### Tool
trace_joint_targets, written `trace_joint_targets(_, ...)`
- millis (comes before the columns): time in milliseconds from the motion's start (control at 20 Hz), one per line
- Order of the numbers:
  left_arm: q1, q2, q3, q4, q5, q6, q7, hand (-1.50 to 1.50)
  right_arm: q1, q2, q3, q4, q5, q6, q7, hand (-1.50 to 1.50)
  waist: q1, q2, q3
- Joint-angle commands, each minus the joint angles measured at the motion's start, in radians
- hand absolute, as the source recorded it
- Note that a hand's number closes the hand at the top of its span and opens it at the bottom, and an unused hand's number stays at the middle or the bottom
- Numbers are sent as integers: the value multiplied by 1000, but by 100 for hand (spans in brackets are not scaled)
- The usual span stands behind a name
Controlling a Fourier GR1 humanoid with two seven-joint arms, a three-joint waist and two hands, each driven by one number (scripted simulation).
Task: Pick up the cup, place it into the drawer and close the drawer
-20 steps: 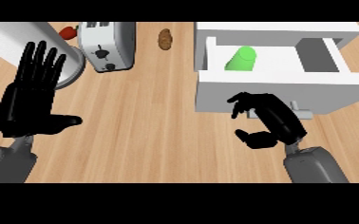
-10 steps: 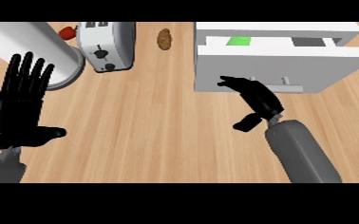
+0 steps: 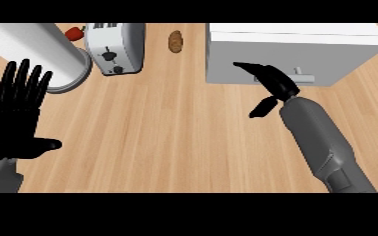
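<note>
The white drawer unit (image 3: 288,50) stands at the back right with its drawer pushed in; the front panel with a small grey handle (image 3: 303,76) is flush. The cup is hidden from view. My right hand (image 3: 272,82) has its straight fingers pointing at the drawer front, fingertips touching it just left of the handle, thumb hanging down. It holds nothing. My left hand (image 3: 22,115) rests open at the left edge, fingers up.
A silver toaster (image 3: 114,47) stands at the back left beside a large white cylinder (image 3: 40,55), with a red object (image 3: 74,32) behind. A brown potato-like item (image 3: 176,41) lies at the back centre on the wooden counter (image 3: 162,140).
The drawer has gone from open, with the green cup showing inside, to fully pushed in. My right hand moved forward against its front. The left hand shifted slightly down and left.
</note>
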Motion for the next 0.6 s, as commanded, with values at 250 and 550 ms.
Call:
trace_joint_targets(250,13,-23,0,-30,-19,-13,12,-150,-175,-83,-76,299,7,3,-72,-150,31,23,6)
trace_joint_targets(550,-20,-30,-7,0,-28,-27,20,-150,-234,-138,-104,354,-7,35,-104,-150,46,32,7)
